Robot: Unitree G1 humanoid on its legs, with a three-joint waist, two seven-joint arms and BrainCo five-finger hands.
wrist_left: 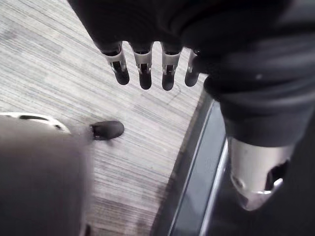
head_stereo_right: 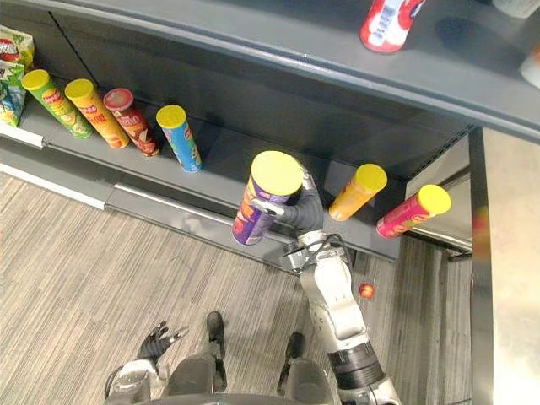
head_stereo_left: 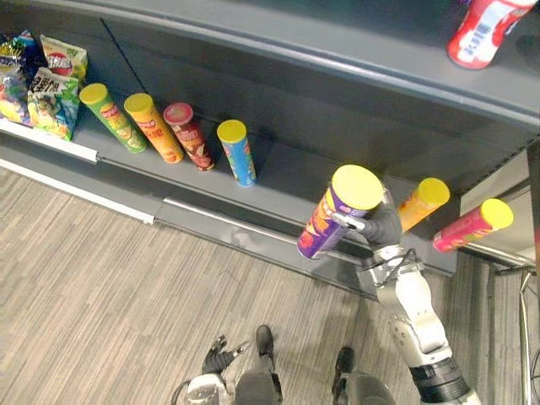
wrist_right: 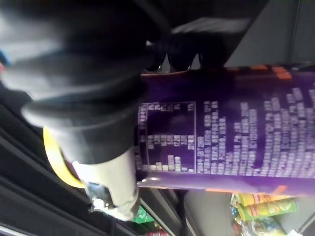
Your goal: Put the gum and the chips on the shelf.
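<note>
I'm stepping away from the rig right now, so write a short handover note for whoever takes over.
Right hand: shut on the purple chips can, held tilted at the lower shelf's front edge, between the blue can and the orange can.
Left hand: open, empty, low near the floor.
Done: other cans stand on that shelf.
Left: set it down, release; I can make out no gum.

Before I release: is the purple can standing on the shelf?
No: the right hand holds the purple can lifted, at the front of the shelf.
</note>
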